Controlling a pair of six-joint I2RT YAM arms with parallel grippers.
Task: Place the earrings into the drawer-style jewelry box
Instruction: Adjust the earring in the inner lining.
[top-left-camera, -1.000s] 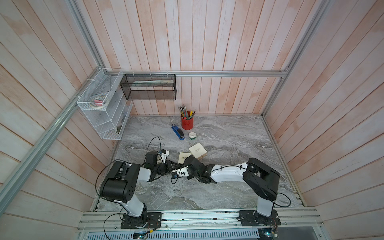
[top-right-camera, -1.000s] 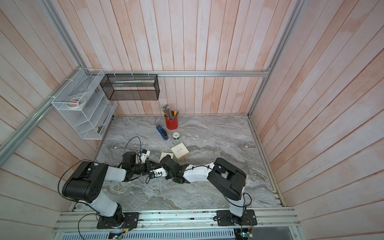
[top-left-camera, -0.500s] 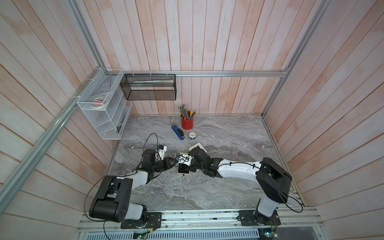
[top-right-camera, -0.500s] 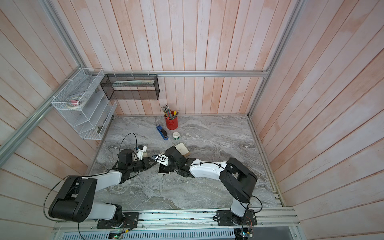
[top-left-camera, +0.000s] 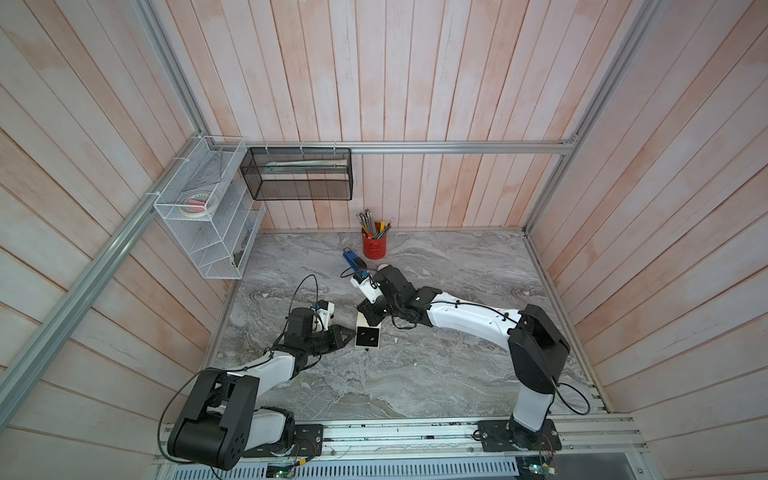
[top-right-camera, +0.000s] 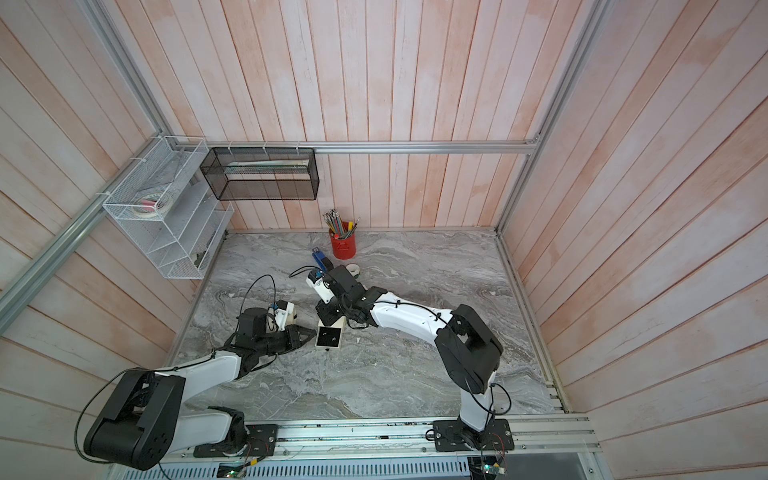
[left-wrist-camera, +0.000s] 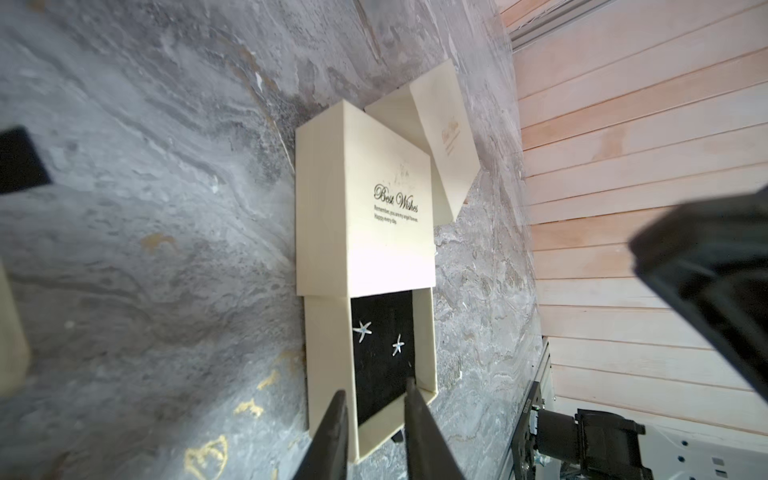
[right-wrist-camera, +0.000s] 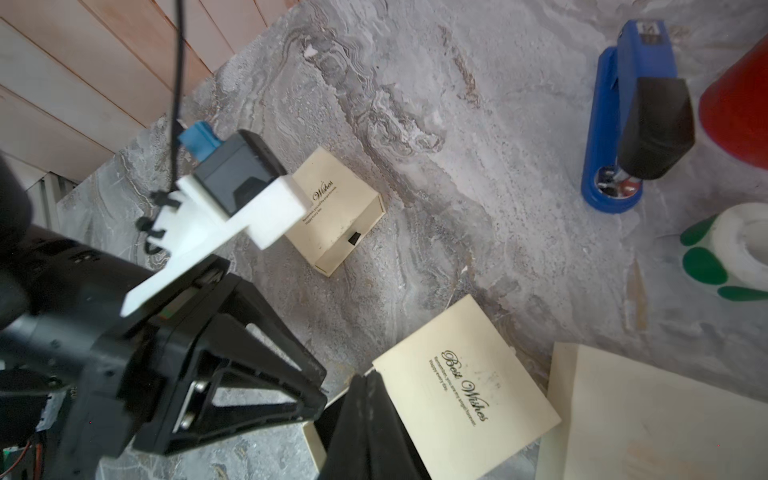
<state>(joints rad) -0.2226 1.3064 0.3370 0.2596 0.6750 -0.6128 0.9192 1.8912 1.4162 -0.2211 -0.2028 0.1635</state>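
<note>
Right pincer (top-left-camera: 371, 316), closed, covers the back of the jewelry box (left-wrist-camera: 365, 199) in both top views. Earrings (left-wrist-camera: 362, 331) lie in its open drawer (left-wrist-camera: 328, 353), near the desk's (top-left-camera: 415, 374) middle. Left pincer (left-wrist-camera: 375, 384), closed, arm low, meets the drawer end; grip indiscernible.

- A cream jewelry box (left-wrist-camera: 365, 199) printed "Best Wishes" is seen lying on the grey marbled table (left-wrist-camera: 145, 208), with its drawer (left-wrist-camera: 328, 345) drawn partly out.
- Two star-shaped earrings (left-wrist-camera: 362, 331) are laid near each other, not touching, on the drawer's black lining.
- The drawer's side wall is seen near the left gripper (left-wrist-camera: 375, 386), with one dark finger outside it and one over the lining.
- A second cream box (left-wrist-camera: 449, 137) is seen just behind the first, turned askew.
- Pale wooden planks (left-wrist-camera: 623, 145) are seen beyond the table.
</note>
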